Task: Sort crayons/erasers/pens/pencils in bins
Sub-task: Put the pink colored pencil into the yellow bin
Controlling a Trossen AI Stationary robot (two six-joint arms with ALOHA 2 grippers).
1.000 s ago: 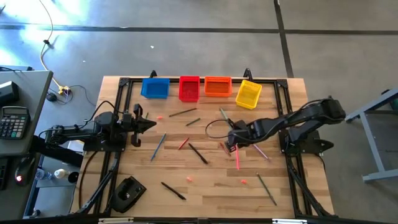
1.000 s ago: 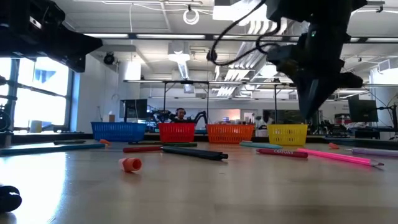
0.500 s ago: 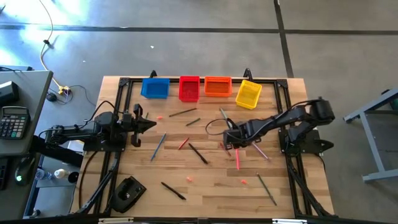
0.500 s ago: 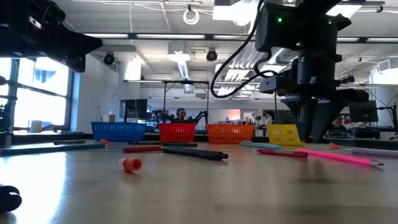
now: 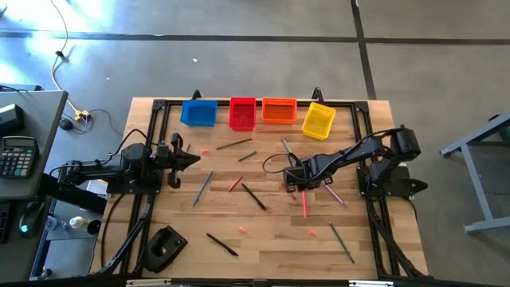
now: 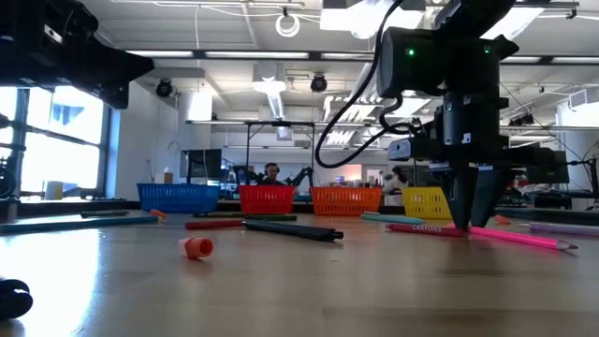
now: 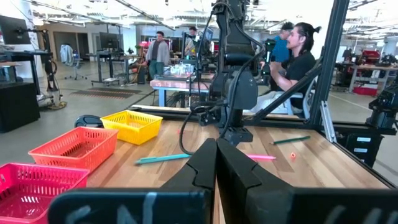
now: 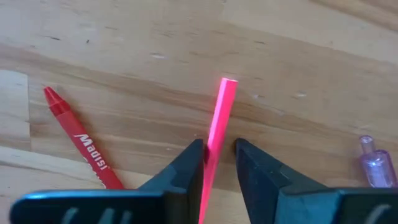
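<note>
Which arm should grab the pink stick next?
Right. The right gripper is down at the table with its fingers either side of the pink stick, not closed on it. The left gripper is parked at the table's left side, away from it.

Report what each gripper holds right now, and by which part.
The right gripper straddles the pink pencil near its blunt end, fingers at its sides on the table; a firm grip cannot be confirmed. The left gripper is shut on nothing.

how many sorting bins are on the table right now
4, in a row along the table's far edge: blue bin, red bin, orange bin, and yellow bin, which sits askew. None appear hidden.
</note>
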